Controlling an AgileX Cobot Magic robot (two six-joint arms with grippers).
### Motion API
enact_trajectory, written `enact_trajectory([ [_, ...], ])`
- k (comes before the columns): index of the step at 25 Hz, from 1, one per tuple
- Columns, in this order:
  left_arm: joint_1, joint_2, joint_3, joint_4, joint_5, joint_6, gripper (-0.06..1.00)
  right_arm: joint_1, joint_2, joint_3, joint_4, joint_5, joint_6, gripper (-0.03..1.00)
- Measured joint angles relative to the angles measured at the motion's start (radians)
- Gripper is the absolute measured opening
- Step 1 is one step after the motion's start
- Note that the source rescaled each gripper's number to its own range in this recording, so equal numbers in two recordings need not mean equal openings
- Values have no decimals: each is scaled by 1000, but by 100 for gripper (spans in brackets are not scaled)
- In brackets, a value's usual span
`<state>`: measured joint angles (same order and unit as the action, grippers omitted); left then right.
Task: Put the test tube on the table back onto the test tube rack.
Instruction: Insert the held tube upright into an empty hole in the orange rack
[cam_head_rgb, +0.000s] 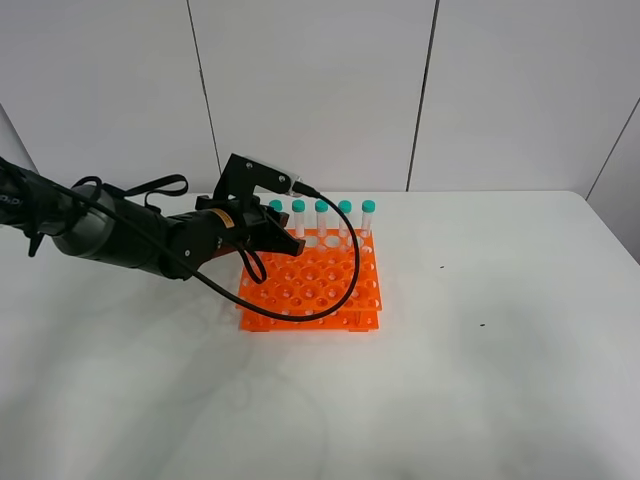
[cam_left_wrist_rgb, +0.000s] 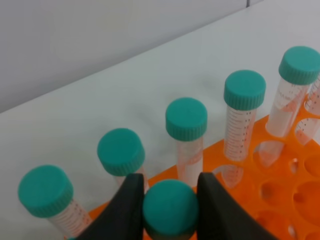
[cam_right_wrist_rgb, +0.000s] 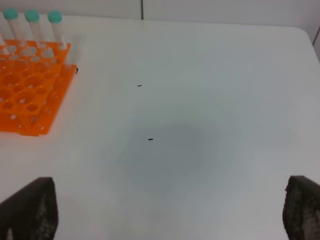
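My left gripper (cam_left_wrist_rgb: 171, 212) is shut on the teal cap of the test tube (cam_left_wrist_rgb: 170, 207), held upright over the orange test tube rack (cam_left_wrist_rgb: 280, 200). The cap hides the tube's body, so I cannot tell whether its tip sits in a hole. In the exterior view the left gripper (cam_head_rgb: 283, 240) hovers at the back left of the rack (cam_head_rgb: 312, 288), just in front of a row of several capped tubes (cam_head_rgb: 321, 215). My right gripper (cam_right_wrist_rgb: 165, 212) is open over the bare table (cam_right_wrist_rgb: 200, 100), with nothing between its fingertips (cam_right_wrist_rgb: 27, 210).
The back row of capped tubes (cam_left_wrist_rgb: 186, 125) stands close behind the held one. A black cable (cam_head_rgb: 330, 300) from the left arm loops over the rack. Small dark specks (cam_right_wrist_rgb: 150, 139) dot the white table (cam_head_rgb: 500, 350) to the right of the rack (cam_right_wrist_rgb: 30, 95).
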<state>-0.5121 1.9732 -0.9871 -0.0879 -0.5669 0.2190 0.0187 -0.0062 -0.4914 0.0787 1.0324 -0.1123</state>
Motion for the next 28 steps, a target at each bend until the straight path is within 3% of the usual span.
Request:
enact_trajectory([
  [28, 0, 15, -1, 0, -15, -71, 0, 0, 0, 0, 2, 0, 0, 100],
])
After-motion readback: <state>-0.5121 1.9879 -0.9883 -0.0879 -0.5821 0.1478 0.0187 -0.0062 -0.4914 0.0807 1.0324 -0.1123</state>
